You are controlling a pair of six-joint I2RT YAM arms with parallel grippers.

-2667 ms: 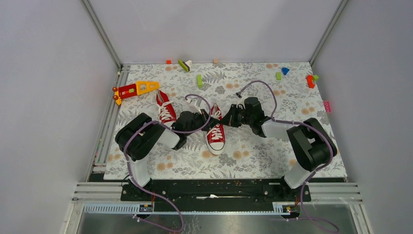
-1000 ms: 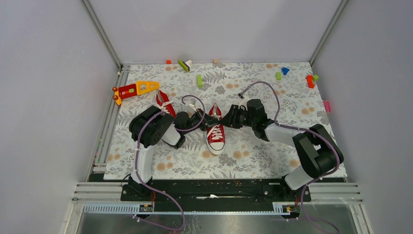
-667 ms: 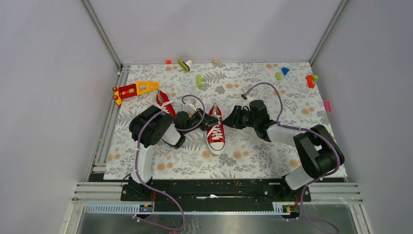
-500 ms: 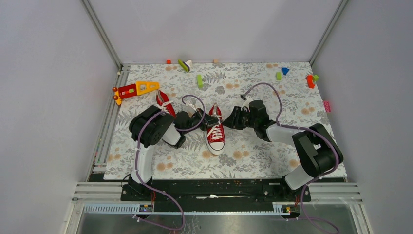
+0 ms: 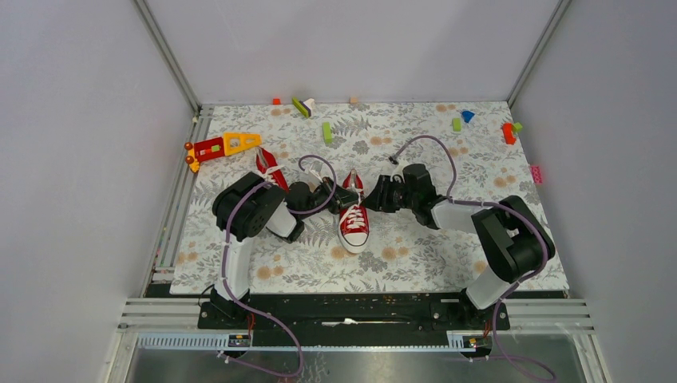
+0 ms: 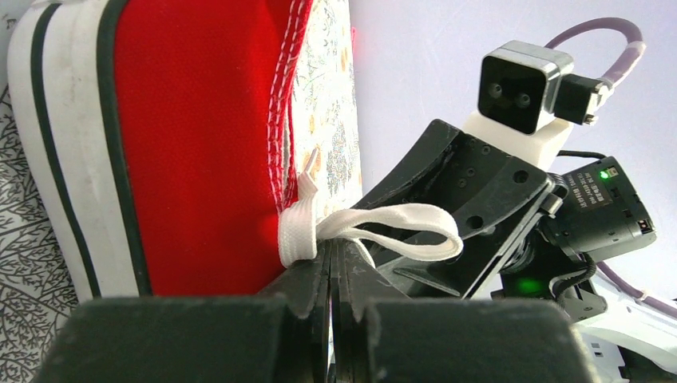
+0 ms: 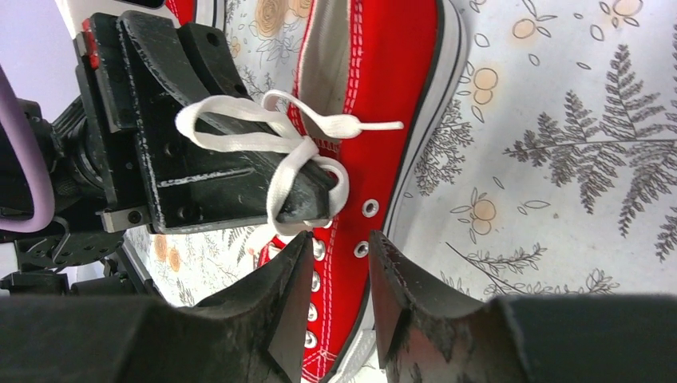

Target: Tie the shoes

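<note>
A red sneaker (image 5: 354, 215) with white laces lies mid-mat, toe towards the near edge. The second red sneaker (image 5: 270, 171) lies to its left, partly hidden by my left arm. My left gripper (image 5: 345, 197) is at the centre shoe's opening, shut on a white lace loop (image 6: 383, 227) beside the shoe's red side (image 6: 199, 144). My right gripper (image 5: 374, 199) is open and empty at the shoe's right side. In the right wrist view its jaws (image 7: 342, 239) stand apart over the eyelets of the shoe (image 7: 383, 104), just below the lace loops (image 7: 271, 136) draped over the left gripper's fingers (image 7: 207, 159).
A red-and-yellow toy piece (image 5: 223, 145) lies at the back left. A green block (image 5: 326, 132) sits behind the shoes. Small blocks (image 5: 508, 132) lie at the back right and more along the back edge. The floral mat (image 5: 415, 255) covers the table.
My left arm folded in since the earliest frame and has kept hold of the lace. My right gripper drew back a little to the right, then came in to the shoe again.
</note>
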